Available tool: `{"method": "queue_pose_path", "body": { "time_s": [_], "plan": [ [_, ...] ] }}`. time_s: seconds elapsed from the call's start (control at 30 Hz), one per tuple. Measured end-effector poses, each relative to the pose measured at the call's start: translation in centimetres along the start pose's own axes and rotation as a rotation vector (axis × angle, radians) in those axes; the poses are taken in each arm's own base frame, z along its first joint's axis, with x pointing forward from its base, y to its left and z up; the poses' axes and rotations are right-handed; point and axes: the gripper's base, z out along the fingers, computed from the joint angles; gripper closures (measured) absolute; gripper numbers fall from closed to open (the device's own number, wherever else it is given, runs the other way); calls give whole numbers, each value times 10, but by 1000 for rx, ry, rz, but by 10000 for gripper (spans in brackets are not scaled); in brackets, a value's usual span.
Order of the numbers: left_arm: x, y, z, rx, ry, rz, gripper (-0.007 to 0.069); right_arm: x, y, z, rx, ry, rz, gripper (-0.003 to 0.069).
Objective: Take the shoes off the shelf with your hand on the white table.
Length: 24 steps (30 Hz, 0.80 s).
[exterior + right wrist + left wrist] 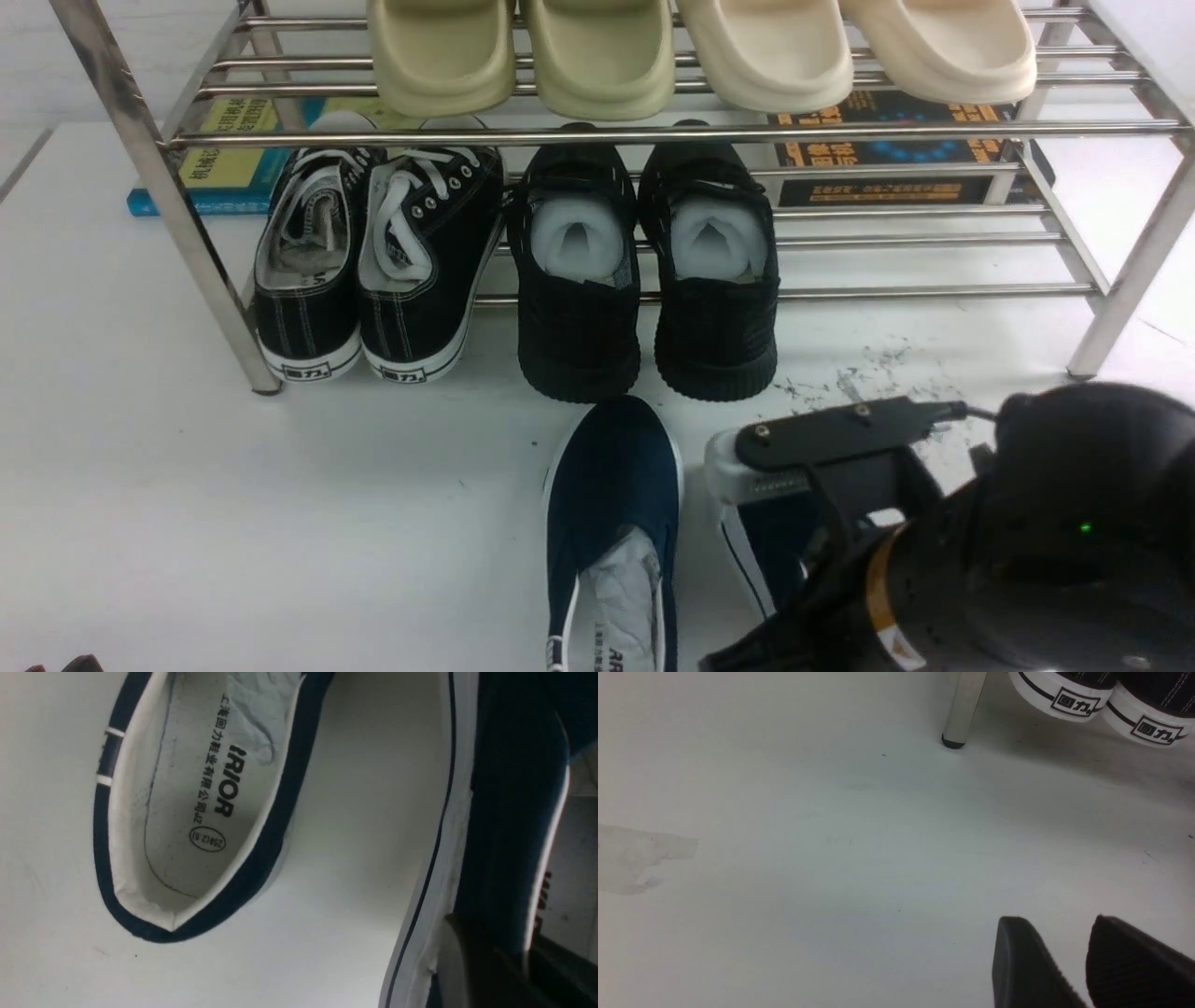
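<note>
One navy shoe (pixel 611 485) lies on the white table (pixel 233 513) in front of the shelf (pixel 653 135), toe toward the rack, paper stuffing in its opening. The right wrist view shows its white lining (pixel 196 812). The second navy shoe (pixel 761 551) sits just to its right, mostly hidden under my hand. My right gripper (pixel 761 509) is shut on this shoe's side wall (pixel 509 812), one finger outside the sole and one inside. Whether that shoe rests on the table I cannot tell. My left gripper (pixel 1057 921) stands open over bare table, nothing between its fingers.
On the lower tier stand black lace-up sneakers (pixel 369 271) and all-black shoes (pixel 644 299), heels over the front edge. Two pairs of pale slippers (pixel 523 56) fill the top tier. Books (pixel 887 159) lie behind. The shelf's front legs (pixel 964 709) stand on the table. Scuff streaks (pixel 859 383) mark the table.
</note>
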Motion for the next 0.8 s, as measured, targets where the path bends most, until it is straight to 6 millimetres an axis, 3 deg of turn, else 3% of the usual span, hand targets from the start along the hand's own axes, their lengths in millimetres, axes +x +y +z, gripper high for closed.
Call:
{"method": "queue_pose_path", "body": {
  "time_s": [0.23,0.57,0.8],
  "plan": [
    [0,0,0,0,0,0,382,-7,4,20,28,-45,-29,620],
    [0,0,0,0,0,0,382,-20,1,32,102,-169,-27,618],
    [0,0,0,0,0,0,382,-24,9,42,40,-192,-36,616]
  ]
}}
